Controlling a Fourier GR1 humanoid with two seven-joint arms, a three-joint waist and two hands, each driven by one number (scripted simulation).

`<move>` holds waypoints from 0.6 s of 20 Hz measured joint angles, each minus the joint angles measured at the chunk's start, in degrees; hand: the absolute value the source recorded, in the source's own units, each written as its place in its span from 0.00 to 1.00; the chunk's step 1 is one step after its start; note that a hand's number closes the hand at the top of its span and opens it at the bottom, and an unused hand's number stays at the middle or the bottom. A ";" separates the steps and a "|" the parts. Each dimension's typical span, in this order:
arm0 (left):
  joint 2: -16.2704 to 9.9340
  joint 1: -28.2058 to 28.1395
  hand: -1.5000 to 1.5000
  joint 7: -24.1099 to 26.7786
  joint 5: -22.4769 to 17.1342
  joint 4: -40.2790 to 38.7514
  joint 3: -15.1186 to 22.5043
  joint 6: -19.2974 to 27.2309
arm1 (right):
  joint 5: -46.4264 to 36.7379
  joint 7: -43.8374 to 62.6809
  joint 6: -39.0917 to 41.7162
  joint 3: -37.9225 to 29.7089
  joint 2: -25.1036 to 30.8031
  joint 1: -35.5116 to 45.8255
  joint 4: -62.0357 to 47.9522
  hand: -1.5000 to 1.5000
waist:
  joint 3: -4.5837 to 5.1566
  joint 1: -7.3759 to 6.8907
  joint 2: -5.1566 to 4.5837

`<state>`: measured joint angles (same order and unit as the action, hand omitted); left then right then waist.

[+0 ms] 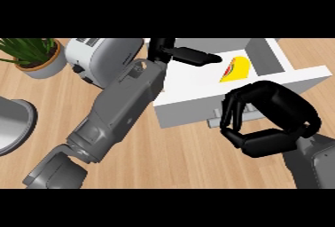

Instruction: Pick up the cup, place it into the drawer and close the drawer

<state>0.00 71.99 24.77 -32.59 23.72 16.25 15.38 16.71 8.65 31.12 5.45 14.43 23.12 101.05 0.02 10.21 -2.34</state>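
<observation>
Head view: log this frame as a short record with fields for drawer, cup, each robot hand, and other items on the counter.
drawer: open, white drawer seen from above
cup: yellow cup lying inside the drawer, near its right side
left robot hand: left robot hand reached over the drawer's inside, fingers extended, holding nothing
right robot hand: right robot hand at the drawer front, fingers curled by the grey handle; contact cannot be told
other items: white toaster, potted plant, grey round object at left edge
</observation>
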 measured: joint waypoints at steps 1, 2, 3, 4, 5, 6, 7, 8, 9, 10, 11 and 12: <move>0.00 0.05 0.00 0.71 -0.62 -0.09 -0.30 0.30 | -0.62 0.73 1.45 0.84 1.37 -0.38 0.21 1.00 | 0.01 -0.47 0.16; 0.00 -0.14 0.00 1.63 -1.18 -0.31 -0.59 0.55 | -1.30 1.45 2.78 1.61 2.72 -0.85 0.48 0.00 | 0.01 -0.86 0.27; 0.00 0.11 0.00 1.95 -1.79 -0.32 -0.48 1.21 | -2.37 1.95 3.69 2.35 3.74 -1.30 0.59 0.00 | 0.00 -1.29 0.45; 0.00 0.42 0.00 2.21 -2.40 -0.39 -0.55 1.94 | -3.69 2.35 4.35 2.97 4.72 -1.87 0.79 0.00 | -0.01 -1.78 0.63; 0.00 0.37 0.00 2.83 -2.86 -0.62 -0.57 2.11 | -5.46 2.64 4.43 3.61 5.26 -2.22 0.67 0.00 | -0.02 -2.42 0.72; 0.00 0.36 0.00 2.85 -3.19 -0.77 -0.55 2.27 | -7.90 2.33 4.52 4.08 6.20 -3.07 1.05 0.00 | -0.03 -3.08 0.91; 0.00 0.15 0.00 3.41 -3.53 -0.90 -0.65 2.24 | -10.73 2.09 4.31 4.70 6.92 -2.99 1.36 0.00 | -0.05 -3.71 0.99; 0.00 -0.07 0.00 3.86 -3.74 -1.15 -0.80 2.20 | -13.75 1.59 3.73 5.47 7.38 -3.56 1.78 0.00 | -0.05 -4.33 1.10; 0.00 -0.34 0.00 4.15 -4.15 -1.00 -0.83 2.32 | -16.66 1.32 2.83 6.37 7.42 -4.05 1.65 0.00 | -0.05 -5.03 1.25; 0.00 -0.58 0.00 4.74 -4.42 -1.21 -1.04 2.16 | -19.42 0.61 1.92 7.19 7.38 -4.68 0.99 0.00 | -0.05 -5.62 1.28; 0.00 -0.88 0.00 4.98 -4.71 -1.14 -1.39 1.71 | -22.12 -0.37 0.81 7.80 7.38 -5.46 0.11 0.00 | -0.06 -6.35 1.39; -0.01 -1.37 0.00 5.55 -5.10 -0.97 -1.35 1.57 | -24.62 -1.54 -0.18 8.46 7.47 -6.44 -0.71 0.00 | -0.06 -6.71 1.46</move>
<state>-0.01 70.62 30.32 -37.69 22.74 14.90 16.95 -7.91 7.11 30.94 13.90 21.90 16.68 100.35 -0.04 3.50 -0.88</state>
